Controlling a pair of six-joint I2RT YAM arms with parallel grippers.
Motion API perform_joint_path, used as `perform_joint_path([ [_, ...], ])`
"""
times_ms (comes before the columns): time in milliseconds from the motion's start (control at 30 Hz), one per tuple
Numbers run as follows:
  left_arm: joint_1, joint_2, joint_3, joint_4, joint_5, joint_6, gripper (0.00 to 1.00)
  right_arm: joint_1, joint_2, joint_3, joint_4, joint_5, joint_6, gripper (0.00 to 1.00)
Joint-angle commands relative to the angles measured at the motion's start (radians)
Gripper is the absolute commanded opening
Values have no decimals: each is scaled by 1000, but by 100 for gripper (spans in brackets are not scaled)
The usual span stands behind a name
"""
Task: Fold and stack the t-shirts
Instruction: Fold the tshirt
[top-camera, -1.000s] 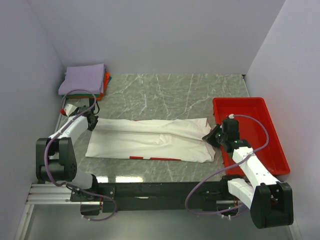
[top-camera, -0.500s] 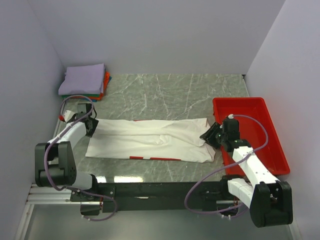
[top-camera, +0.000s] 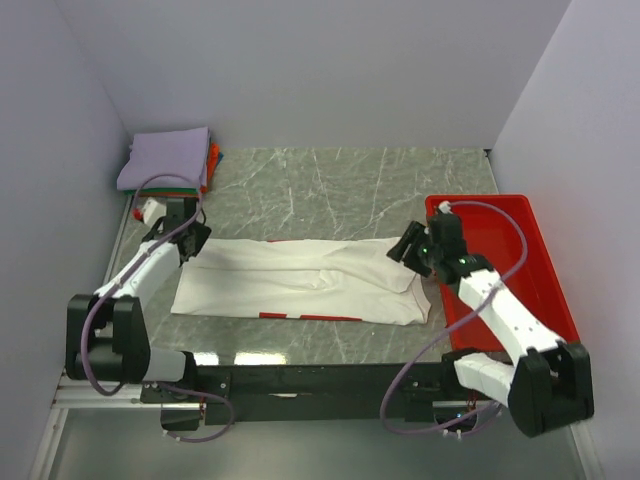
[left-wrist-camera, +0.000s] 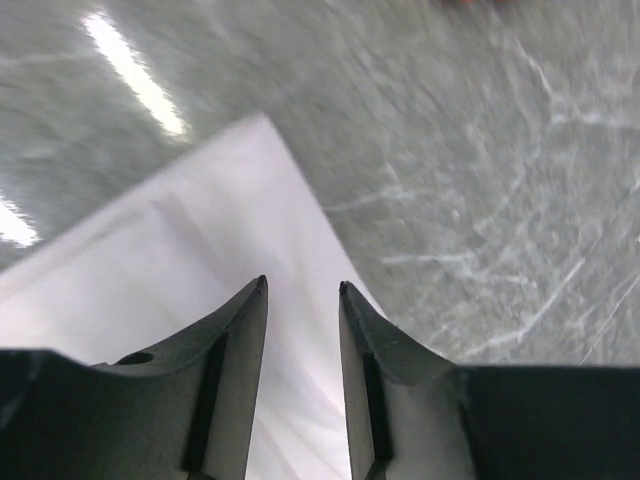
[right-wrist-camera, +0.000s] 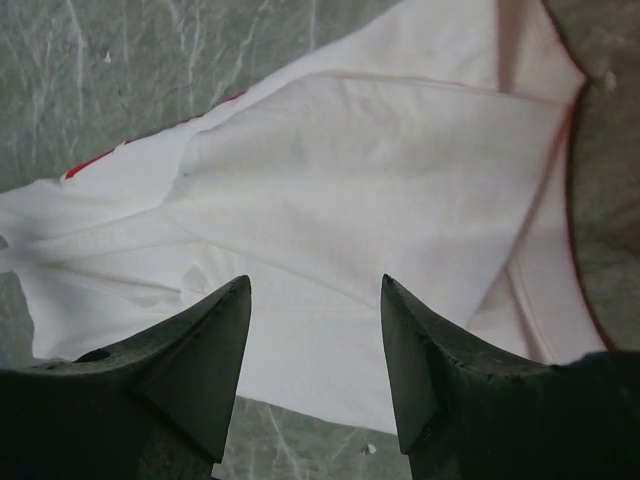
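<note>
Top external view is showing a white folded cloth t-shirt (top-camera: 300, 280), likely light and limp. Left gripper (top-camera: 192, 240) and right gripper (top-camera: 407, 247) are hovering spread and empty over its ends, probably the best pinching spots.

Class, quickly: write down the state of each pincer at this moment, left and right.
Left pincer: open, holding nothing, above the white t-shirt.
Right pincer: partly open, holding nothing, above the same shirt.
</note>
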Motion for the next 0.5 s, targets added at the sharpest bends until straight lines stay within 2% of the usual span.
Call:
perform_joint_path([
  [0, -83, 71, 99, 14, -24, 21, 39, 88, 133, 126, 22, 126, -19, 62],
  [100, -115, 134, 117, 13, -32, 10, 37, 141, 236, 222, 26, 183, -31, 62],
  [200, -125, 171, 116, 25, -30, 4, 37, 183, 409, 326, 2, 237, -45, 63],
  [467, -128, 179, 85, 48, -18, 24, 36, 266, 609, 481, -35, 310, -27, 64],
])
